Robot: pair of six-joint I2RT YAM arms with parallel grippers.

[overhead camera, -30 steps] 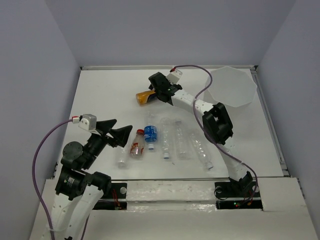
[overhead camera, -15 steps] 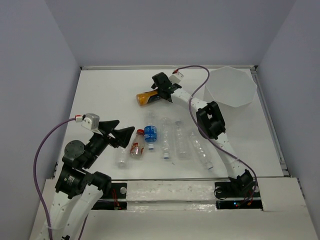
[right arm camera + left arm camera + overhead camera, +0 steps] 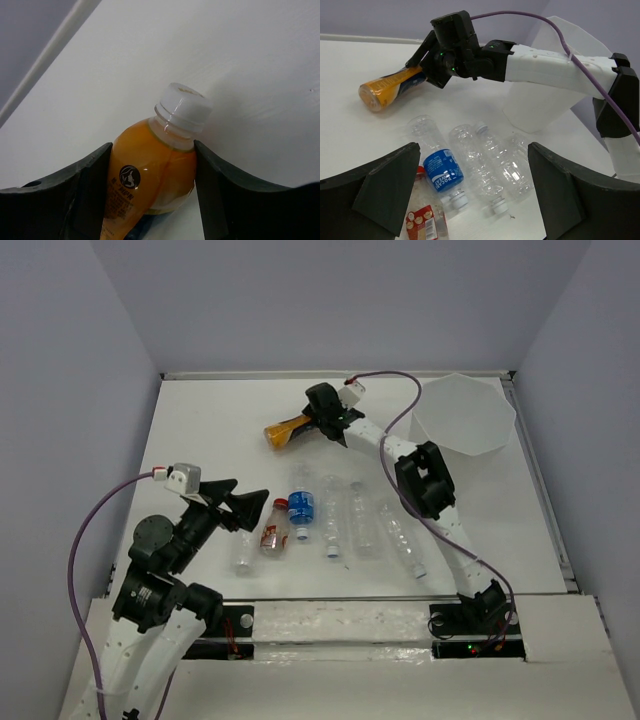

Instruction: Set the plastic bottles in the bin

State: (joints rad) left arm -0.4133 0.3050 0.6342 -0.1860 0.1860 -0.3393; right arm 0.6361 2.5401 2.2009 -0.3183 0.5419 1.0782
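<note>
An orange-yellow bottle (image 3: 283, 430) with a white cap lies at the back of the table. My right gripper (image 3: 318, 422) is shut on it, and in the right wrist view both fingers press the sides of the bottle (image 3: 150, 180) just below its neck. Several more plastic bottles lie in a row mid-table: a red-labelled one (image 3: 272, 534), a blue-labelled one (image 3: 301, 508) and clear ones (image 3: 362, 522). My left gripper (image 3: 248, 495) hovers open at the row's left end, holding nothing. The bin (image 3: 465, 415), white and faceted, stands at the back right.
The white table (image 3: 200, 430) is walled at the back and on both sides. A purple cable (image 3: 395, 400) loops from the right wrist towards the bin. In the left wrist view the right arm (image 3: 545, 62) stretches in front of the bin (image 3: 540, 107).
My right gripper has closed on the orange-yellow bottle, and the bottle's base has swung a little left and back. The left arm has barely moved.
</note>
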